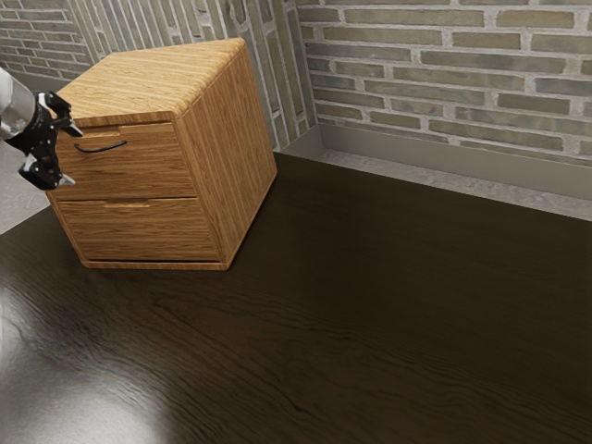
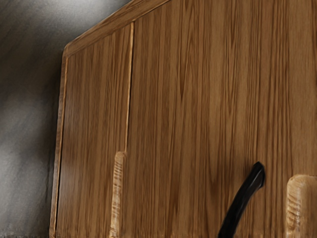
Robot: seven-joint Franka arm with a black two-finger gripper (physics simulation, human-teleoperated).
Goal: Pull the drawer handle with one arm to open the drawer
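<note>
At the exterior view's left, the black two-finger end effector (image 1: 70, 150) holds its fingers apart, one above and one below the near end of the thin curved black handle (image 1: 100, 146), apparently lined up to close on it. The handle sits on the upper drawer (image 1: 139, 171) of the light wooden two-drawer cabinet (image 1: 231, 139). The drawer looks not yet pulled out. The cabinet stands on the dark wood worktop (image 1: 388, 314).

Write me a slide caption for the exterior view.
Franka arm's open hand poised at the black handle on the top drawer of a wooden cabinet standing on a dark table.
</note>
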